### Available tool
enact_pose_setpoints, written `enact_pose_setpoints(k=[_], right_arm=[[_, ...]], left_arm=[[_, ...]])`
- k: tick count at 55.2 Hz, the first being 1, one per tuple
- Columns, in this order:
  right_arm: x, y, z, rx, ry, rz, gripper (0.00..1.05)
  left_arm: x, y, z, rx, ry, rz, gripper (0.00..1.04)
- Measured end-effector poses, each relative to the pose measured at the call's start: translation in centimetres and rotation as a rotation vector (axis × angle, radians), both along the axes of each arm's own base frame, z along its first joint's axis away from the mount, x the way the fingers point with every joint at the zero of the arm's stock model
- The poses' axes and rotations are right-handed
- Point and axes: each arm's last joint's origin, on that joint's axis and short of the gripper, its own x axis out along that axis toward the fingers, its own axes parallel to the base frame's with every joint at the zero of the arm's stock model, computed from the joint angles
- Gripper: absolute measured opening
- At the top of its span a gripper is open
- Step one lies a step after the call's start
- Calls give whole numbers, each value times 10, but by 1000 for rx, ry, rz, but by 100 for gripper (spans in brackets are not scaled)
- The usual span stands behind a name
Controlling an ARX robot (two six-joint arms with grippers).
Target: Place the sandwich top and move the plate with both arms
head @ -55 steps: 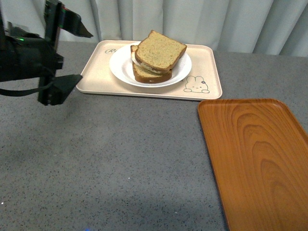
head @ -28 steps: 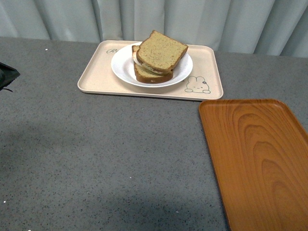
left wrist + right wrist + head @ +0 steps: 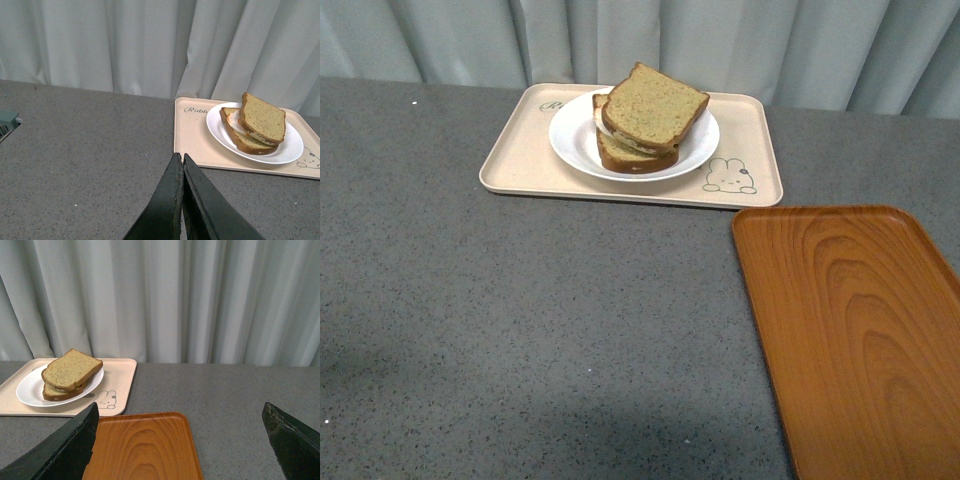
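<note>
The grey table (image 3: 520, 320) is taking up most of the front view, and neither arm is showing there at all. Using the beige rabbit tray (image 3: 520, 150) as the landmark: the orange wood-grain tray (image 3: 850, 330) is lying empty just beside its near right corner, not quite touching, with its long side running toward the camera. The curtain (image 3: 720, 45) is hanging right behind the beige tray.

The plate (image 3: 575, 140) is sitting on the beige tray, roughly mid-tray and a bit toward its left. On the plate, the sandwich top (image 3: 655, 105) is already resting on the lower slice (image 3: 630, 157), stacked crooked, so it's overhanging toward the rabbit drawing (image 3: 730, 176). Its long axis is running diagonally across the tray, one corner pointing back at the curtain.

Only the wrist views are catching the arms. The left gripper (image 3: 183, 165) is hovering over bare table, off the tray's left end, fingers pressed together with nothing between them, tip aiming toward the tray. The right gripper (image 3: 180, 425) is hanging above the orange tray, fingers (image 3: 70, 445) spread wide apart and empty. The left wrist view is also showing white filling (image 3: 235, 122) peeking out between the slices.
</note>
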Motion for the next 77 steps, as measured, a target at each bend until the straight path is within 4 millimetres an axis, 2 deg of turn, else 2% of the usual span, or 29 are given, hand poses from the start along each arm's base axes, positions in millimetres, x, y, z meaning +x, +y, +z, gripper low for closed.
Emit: enact_pose_setpoints(k=[25, 51, 77], right_arm=[[0, 0, 0, 0, 0, 0, 96], [0, 0, 0, 0, 0, -1, 96], [0, 0, 0, 0, 0, -1, 96]], left_arm=[[-31, 0, 20, 11, -19, 1, 4], [-52, 0, 27, 12, -41, 1, 4], [-64, 0, 28, 12, -45, 1, 4]])
